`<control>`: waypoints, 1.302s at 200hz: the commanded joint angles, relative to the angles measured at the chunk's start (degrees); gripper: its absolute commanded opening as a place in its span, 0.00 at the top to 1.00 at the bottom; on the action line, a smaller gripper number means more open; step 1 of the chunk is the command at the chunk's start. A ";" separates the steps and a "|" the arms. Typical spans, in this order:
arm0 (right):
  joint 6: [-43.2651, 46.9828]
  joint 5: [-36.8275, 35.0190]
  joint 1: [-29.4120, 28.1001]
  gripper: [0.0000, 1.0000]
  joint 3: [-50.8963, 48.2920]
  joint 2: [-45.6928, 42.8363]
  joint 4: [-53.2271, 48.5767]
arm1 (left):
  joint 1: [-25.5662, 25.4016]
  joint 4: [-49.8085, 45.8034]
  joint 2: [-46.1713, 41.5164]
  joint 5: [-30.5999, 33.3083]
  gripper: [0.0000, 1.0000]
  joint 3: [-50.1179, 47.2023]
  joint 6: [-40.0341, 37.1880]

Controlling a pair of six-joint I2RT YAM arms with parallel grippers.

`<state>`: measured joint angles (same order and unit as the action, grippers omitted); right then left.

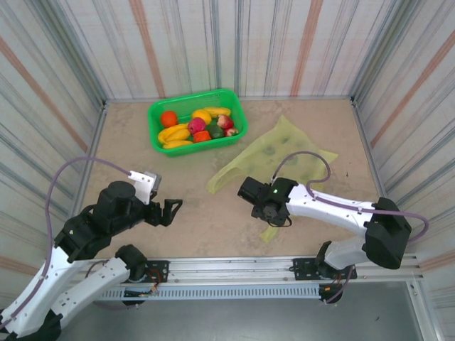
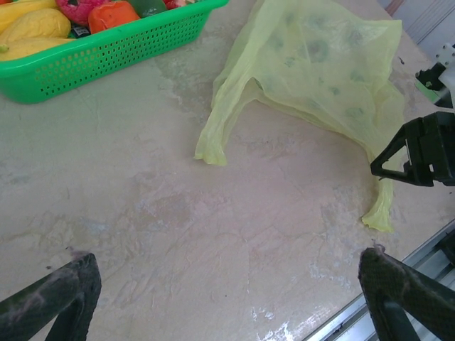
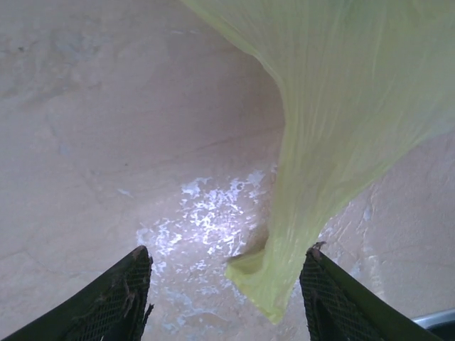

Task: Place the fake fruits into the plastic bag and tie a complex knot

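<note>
Pale, mottled tabletop (image 1: 213, 238), shut in on three sides by striped panel walls (image 1: 185, 42). At the far side, a green basket (image 1: 153, 135) heaped with the fake fruits (image 1: 195, 126); to its right, lying flat on the table, the plastic bag (image 1: 288, 153). Left gripper (image 2: 227, 256) high over bare table, fingers spread wide, holding nothing. Right gripper (image 3: 227, 252) tilted down at the bag's near handle (image 3: 284, 234), fingers apart, the strip's end loose between them, nearer the right finger.

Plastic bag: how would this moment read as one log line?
fake fruits: in green basket | plastic bag: flat on table | left hand: open | right hand: open around bag handle
</note>
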<state>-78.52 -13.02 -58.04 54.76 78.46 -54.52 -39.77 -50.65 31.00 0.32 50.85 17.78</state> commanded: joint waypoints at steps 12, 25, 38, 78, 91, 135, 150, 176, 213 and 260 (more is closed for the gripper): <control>-4.99 -1.74 -0.18 0.38 -1.40 0.09 -4.17 | 0.44 1.13 -0.13 -1.35 0.05 -0.75 -1.43; -4.64 -0.97 0.83 0.38 -3.46 -0.32 -3.46 | 0.48 1.15 -0.33 -1.30 0.05 -0.83 -1.43; -4.30 0.92 2.13 0.39 -5.55 -0.48 -1.56 | 0.48 1.13 -0.42 -1.26 0.05 -0.84 -1.37; -2.60 4.10 4.34 0.38 -8.39 1.49 4.43 | 0.57 1.15 -0.42 -0.81 0.04 -0.84 -1.35; -0.63 4.49 5.48 0.40 -8.51 2.42 6.56 | 0.57 1.11 -0.42 -0.57 0.05 -0.82 -1.36; 1.22 5.19 7.01 0.57 -9.26 6.02 10.72 | 0.57 1.17 -0.24 0.03 0.05 -0.84 -1.08; 1.02 5.45 6.95 0.67 -9.71 6.40 11.38 | 0.57 1.17 -0.33 0.34 0.05 -0.82 -1.03; 2.14 4.91 7.03 0.88 -10.39 3.84 10.87 | 0.57 0.82 -0.95 1.73 0.06 -0.74 -0.44; 10.65 9.80 11.29 0.96 -10.36 -6.89 10.29 | 0.40 3.61 -1.86 6.81 0.06 -3.03 0.55; 21.99 22.19 20.55 1.00 -10.19 -21.39 8.80 | -6.91 13.65 6.70 7.89 0.08 -7.65 9.63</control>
<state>-64.62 1.32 -40.51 44.71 61.41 -42.68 -42.78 -45.12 33.28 6.52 46.11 21.26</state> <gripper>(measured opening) 0.045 0.928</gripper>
